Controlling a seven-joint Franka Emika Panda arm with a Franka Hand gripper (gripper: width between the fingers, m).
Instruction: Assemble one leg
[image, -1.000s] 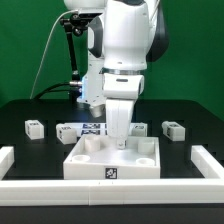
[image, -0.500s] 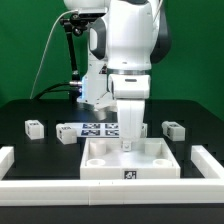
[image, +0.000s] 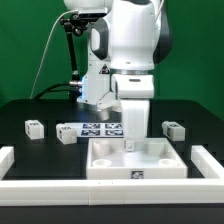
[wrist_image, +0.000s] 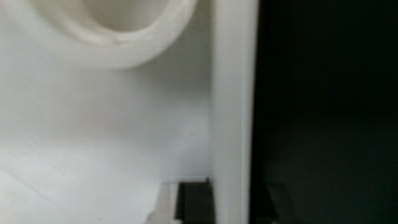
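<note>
Three small white legs with tags stand on the black table: one at the exterior view's left (image: 33, 127), one beside the marker board (image: 67, 135), one at the right (image: 174, 128). My gripper (image: 130, 147) is at none of them. It reaches down into the large white recessed tray-like piece (image: 137, 167) and is shut on its back wall. In the wrist view the wall (wrist_image: 231, 120) runs between my gripper's (wrist_image: 231, 205) dark fingers (wrist_image: 192, 203), with a round recess (wrist_image: 107, 25) beside it.
The marker board (image: 100, 127) lies behind the tray piece. White border rails run along the exterior view's left (image: 8, 158), right (image: 210, 160) and front (image: 110, 200) of the black table.
The tray-like piece has slid toward the exterior view's right with my gripper on its wall. The three legs have not moved.
</note>
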